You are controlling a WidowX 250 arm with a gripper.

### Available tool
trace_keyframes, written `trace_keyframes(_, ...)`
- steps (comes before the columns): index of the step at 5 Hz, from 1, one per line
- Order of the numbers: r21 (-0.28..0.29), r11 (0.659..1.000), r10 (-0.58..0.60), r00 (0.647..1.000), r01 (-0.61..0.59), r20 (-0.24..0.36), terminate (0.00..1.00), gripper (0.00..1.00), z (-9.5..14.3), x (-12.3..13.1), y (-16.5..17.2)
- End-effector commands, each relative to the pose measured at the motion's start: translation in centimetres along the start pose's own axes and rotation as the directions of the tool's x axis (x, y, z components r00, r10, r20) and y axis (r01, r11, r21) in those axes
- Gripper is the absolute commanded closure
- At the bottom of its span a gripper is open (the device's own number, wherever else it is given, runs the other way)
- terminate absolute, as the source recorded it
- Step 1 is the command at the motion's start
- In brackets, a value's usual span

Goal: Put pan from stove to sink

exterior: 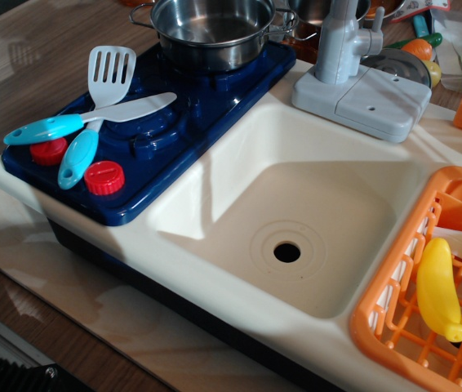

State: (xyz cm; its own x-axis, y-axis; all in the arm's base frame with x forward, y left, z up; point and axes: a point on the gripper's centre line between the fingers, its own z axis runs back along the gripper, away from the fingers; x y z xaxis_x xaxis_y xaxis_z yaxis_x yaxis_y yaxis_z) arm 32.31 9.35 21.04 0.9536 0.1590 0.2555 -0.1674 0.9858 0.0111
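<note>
The pan (213, 28) sits at the top centre of the frame on the far burner of the stove (182, 122), which fills the upper left. On the stove's near part lie a white spatula (110, 76) and a white knife (92, 118), both blue-handled, beside two red knobs (104, 177). The sink (296, 220) lies at centre, a grey faucet (353, 69) behind it. At right stands an orange dish rack (394, 302) holding a yellow banana (438, 290). No gripper shows, so its state cannot be told.

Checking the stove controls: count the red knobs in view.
2. One red knob sits at the stove's front left corner, partly under the blue-handled knife. The other red knob is just right of it, beside the spatula's handle. None appear hidden.
</note>
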Motion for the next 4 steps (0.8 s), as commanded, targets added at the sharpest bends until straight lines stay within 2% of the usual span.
trace_keyframes(1, 0.0, 1.0, 0.0, 1.0, 0.0, 0.0, 0.0, 0.0, 0.0, 0.0, 0.0)
trace_keyframes(2, -0.016, 0.986, -0.165, 0.985, 0.166, 0.044, 0.0, 0.0, 0.1, -0.1, -0.9)
trace_keyframes(3, -0.039, 0.959, -0.278, 0.959, 0.28, 0.051, 0.0, 0.0, 0.4, -0.3, -2.1)
trace_keyframes(4, -0.036, 0.891, -0.448, 0.888, 0.453, 0.101, 0.0, 0.0, 0.0, -1.7, -3.3)
